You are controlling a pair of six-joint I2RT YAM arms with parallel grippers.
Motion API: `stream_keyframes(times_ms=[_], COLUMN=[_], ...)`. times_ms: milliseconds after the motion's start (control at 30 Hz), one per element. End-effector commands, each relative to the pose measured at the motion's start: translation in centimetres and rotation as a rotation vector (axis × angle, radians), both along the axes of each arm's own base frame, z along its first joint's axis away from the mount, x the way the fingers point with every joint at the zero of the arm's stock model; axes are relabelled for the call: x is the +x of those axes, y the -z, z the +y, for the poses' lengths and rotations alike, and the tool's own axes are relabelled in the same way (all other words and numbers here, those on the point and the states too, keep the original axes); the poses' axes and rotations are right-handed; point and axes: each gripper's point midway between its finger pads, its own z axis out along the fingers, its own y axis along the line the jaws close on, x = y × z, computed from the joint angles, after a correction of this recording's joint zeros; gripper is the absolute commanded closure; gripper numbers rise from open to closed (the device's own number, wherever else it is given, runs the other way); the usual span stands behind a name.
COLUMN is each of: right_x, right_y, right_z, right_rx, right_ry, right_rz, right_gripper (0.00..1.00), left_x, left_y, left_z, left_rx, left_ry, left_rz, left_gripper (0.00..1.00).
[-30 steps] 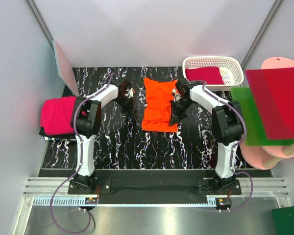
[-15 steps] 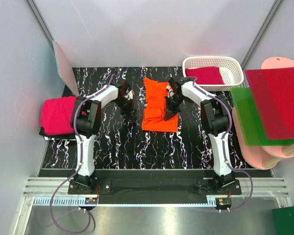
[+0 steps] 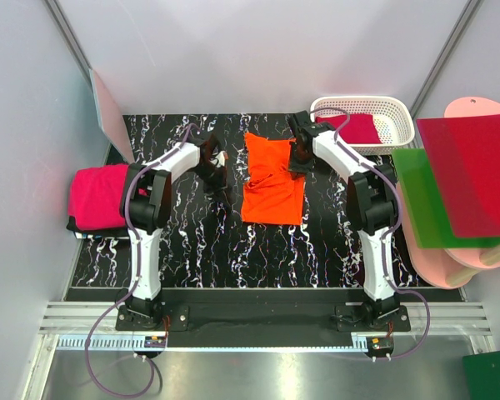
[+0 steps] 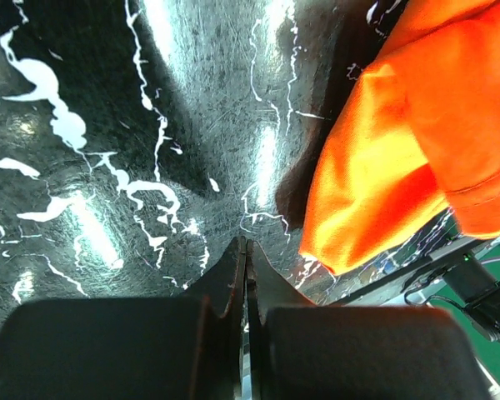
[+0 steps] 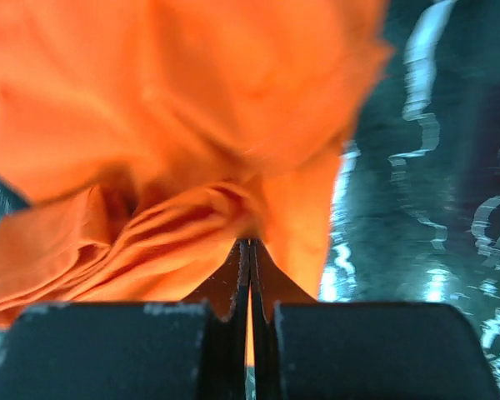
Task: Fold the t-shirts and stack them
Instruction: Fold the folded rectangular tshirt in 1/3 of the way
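Shifted since a second ago: right hand (image 3: 297, 162), from near the 5 o'clock corner of the orange t-shirt (image 3: 271, 192) up to its 3 o'clock edge, cloth there now bunched. Left hand (image 3: 214, 171): same spot as before, at 9 o'clock of that shirt.

Right wrist view: fingers (image 5: 232, 287) pressed together, sliver of orange cloth pinched between them, folds piled just beyond the tips. Left wrist view: fingers (image 4: 229, 275) closed tight against each other with nothing between, tips pointed at the black marbled desk (image 4: 108, 125), orange hem just beside at 2 o'clock.

Elsewhere on the desk: folded magenta t-shirt (image 3: 96, 197) at the 9 o'clock edge, well apart from the orange one; crimson t-shirt (image 3: 356, 127) inside the white basket (image 3: 362, 101) at 1 o'clock. Off the desk at 3 o'clock: red sheet (image 3: 471, 175) over green sheet (image 3: 417, 208), pale pink boards (image 3: 440, 268) beneath and behind
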Motion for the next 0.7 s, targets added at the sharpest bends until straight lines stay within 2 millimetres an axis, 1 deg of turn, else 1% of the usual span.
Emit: stream_keyframes(times_ms=[0, 33, 67, 100, 133, 167, 200, 233, 267, 300, 333, 367, 400, 467, 500, 533, 567, 633, 667], right_x=[2.1, 1.6, 1.4, 1.2, 1.0, 0.9, 0.3, 0.2, 0.1, -0.1, -0.4, -0.5, -0.6, -0.7, -0.6, -0.5, -0.5, 0.0, 0.2], right_y=[-3.2, -2.9, -2.8, -3.1, -2.8, -3.0, -3.0, -3.2, -3.3, -4.1, -3.5, -3.5, -3.8, -3.3, -3.0, -2.9, -2.3, -2.2, -1.6], right_z=[-2.5, -2.8, -3.0, -3.2, -3.1, -3.0, -2.8, -2.7, -2.7, -2.5, -2.6, -2.6, -2.4, -2.1, -1.8, -1.7, -1.4, -1.0, -0.8], right_rx=[-0.100, -0.107, -0.114, -0.118, -0.114, -0.107, -0.096, -0.085, -0.080, -0.060, -0.057, -0.052, -0.037, -0.018, -0.006, -0.003, 0.005, 0.017, 0.026], right_ry=[0.167, 0.168, 0.173, 0.173, 0.157, 0.139, 0.113, 0.105, 0.100, 0.090, 0.087, 0.084, 0.080, 0.074, 0.070, 0.068, 0.067, 0.066, 0.061], right_rz=[-0.162, -0.152, -0.152, -0.157, -0.153, -0.157, -0.151, -0.160, -0.164, -0.180, -0.178, -0.183, -0.191, -0.191, -0.190, -0.185, -0.171, -0.174, -0.161], right_gripper=[1.00, 1.00, 1.00, 0.96, 0.93, 0.89, 0.65, 0.53, 0.44, 0.37, 0.28, 0.25, 0.20, 0.20, 0.20, 0.20, 0.20, 0.20, 0.20], left_x=[1.3, 1.4, 1.5, 1.7, 1.9, 2.1, 2.5, 3.0, 3.3, 3.9, 4.3, 4.7, 5.3, 5.9, 6.3, 6.5, 6.9, 7.0, 7.1], left_y=[-1.1, -1.3, -1.3, -1.5, -1.6, -1.7, -2.1, -2.1, -2.3, -2.7, -2.9, -2.8, -3.3, -3.1, -3.5, -3.1, -3.4, -3.2, -3.4], left_z=[-0.3, -0.4, -0.4, -0.6, -0.6, -0.6, -0.7, -0.7, -0.9, -1.2, -1.5, -1.7, -2.0, -2.5, -2.8, -3.0, -3.2, -3.6, -3.9], left_rx=[-0.028, -0.034, -0.039, -0.045, -0.046, -0.045, -0.045, -0.045, -0.049, -0.060, -0.076, -0.083, -0.093, -0.109, -0.127, -0.130, -0.139, -0.156, -0.163], left_ry=[0.026, 0.030, 0.033, 0.039, 0.039, 0.039, 0.036, 0.031, 0.027, 0.024, 0.023, 0.016, 0.013, 0.010, 0.011, 0.009, 0.006, 0.007, 0.007], left_rz=[-0.048, -0.051, -0.053, -0.060, -0.068, -0.076, -0.092, -0.108, -0.120, -0.138, -0.149, -0.151, -0.168, -0.167, -0.176, -0.167, -0.175, -0.164, -0.166], left_gripper=[0.88, 0.67, 0.54, 0.39, 0.23, 0.05, 0.01, 0.01, 0.01, 0.01, 0.01, 0.01, 0.01, 0.01, 0.01, 0.01, 0.01, 0.01, 0.01])
